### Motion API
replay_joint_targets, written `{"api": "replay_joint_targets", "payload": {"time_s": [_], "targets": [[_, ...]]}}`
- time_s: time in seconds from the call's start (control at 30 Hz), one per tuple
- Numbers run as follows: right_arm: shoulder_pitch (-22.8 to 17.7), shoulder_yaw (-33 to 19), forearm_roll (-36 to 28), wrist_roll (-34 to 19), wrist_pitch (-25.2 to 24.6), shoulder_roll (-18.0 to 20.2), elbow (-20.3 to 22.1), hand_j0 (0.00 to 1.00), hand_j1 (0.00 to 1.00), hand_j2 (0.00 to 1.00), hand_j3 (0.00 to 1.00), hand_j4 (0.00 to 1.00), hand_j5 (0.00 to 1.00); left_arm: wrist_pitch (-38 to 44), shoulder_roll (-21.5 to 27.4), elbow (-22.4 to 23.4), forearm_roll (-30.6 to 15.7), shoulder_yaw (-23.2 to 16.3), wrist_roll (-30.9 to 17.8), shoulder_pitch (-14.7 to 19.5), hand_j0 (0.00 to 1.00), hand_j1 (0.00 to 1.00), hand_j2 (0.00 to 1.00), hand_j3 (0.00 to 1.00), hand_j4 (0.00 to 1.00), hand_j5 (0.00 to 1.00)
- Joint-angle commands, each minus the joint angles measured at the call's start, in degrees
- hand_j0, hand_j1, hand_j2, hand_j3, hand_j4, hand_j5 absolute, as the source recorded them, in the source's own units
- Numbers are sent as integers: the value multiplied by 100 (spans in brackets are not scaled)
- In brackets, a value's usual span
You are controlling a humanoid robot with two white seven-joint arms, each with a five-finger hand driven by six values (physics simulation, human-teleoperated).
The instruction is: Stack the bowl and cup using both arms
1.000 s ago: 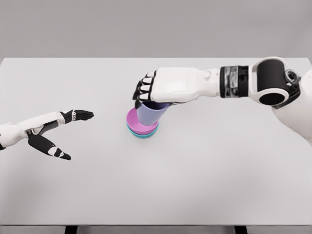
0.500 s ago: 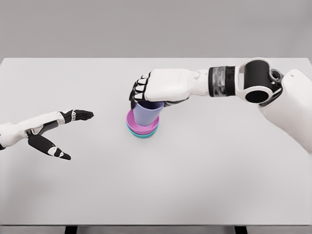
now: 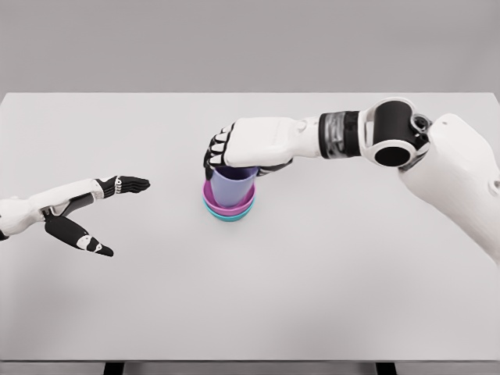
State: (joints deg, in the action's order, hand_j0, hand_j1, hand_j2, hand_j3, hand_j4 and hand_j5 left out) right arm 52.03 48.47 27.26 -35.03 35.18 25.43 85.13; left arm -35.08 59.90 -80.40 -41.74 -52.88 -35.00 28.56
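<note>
A lavender cup [image 3: 232, 187] stands upright inside a pink bowl [image 3: 211, 195], which is nested in a teal bowl [image 3: 230, 216] near the table's middle. My right hand [image 3: 226, 152] reaches in from the right and is curled over the cup's rim, shut on it. The far part of the cup's top edge is hidden under the fingers [image 3: 216, 150]. My left hand [image 3: 105, 215] hovers low at the far left, well away from the stack, with thumb and fingers spread and nothing in it.
The white table [image 3: 312, 273] stretches wide around the stack. Its front edge runs along the bottom of the view, with two dark legs below. A grey wall stands behind.
The right hand moved slightly left and lowered the cup from a tilt to upright inside the pink bowl. The left arm has not moved.
</note>
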Motion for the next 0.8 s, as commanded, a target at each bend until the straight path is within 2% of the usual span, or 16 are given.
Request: {"api": "replay_joint_targets", "payload": {"time_s": [0.0,0.17,0.2,0.23,0.4,0.5,0.57,0.6,0.67,0.77], "targets": [[0,4,-11,3,-18,-47,-67,62,62,62,62,62,62,8,5,-2,-45,6,0,0,100,100,100,100,100,100],[0,40,-2,3,-18,-56,-128,62,62,62,62,62,62,8,5,-11,-45,6,0,0,100,100,100,100,100,100],[0,40,24,3,-18,-47,-128,76,76,76,76,76,76,8,5,-11,-45,6,0,0,100,100,100,100,100,100],[0,31,287,3,-18,-47,-111,100,100,100,100,100,100,8,5,-11,-45,6,0,0,100,100,100,100,100,100],[9,22,341,3,-18,-38,-58,100,100,100,100,100,100,8,5,-11,-45,6,0,0,100,100,100,100,100,100],[53,-241,323,3,-18,49,-58,100,100,100,100,100,100,8,5,-11,-45,6,0,0,100,100,100,100,100,100],[44,-1488,297,3,-18,216,-137,100,100,100,100,100,100,8,5,-20,-36,6,0,0,100,100,100,100,100,100],[44,-1945,122,3,-18,330,-216,100,100,100,100,100,100,8,13,-28,-27,6,0,-18,100,100,100,100,100,100],[26,-2123,-274,3,-18,620,-664,100,100,100,100,100,100,8,92,7,26,103,0,-18,100,100,100,100,100,100],[-18,-1859,-266,3,-18,709,-1622,100,100,100,100,100,100,8,180,24,-194,314,0,-35,100,100,100,100,100,100]]}}
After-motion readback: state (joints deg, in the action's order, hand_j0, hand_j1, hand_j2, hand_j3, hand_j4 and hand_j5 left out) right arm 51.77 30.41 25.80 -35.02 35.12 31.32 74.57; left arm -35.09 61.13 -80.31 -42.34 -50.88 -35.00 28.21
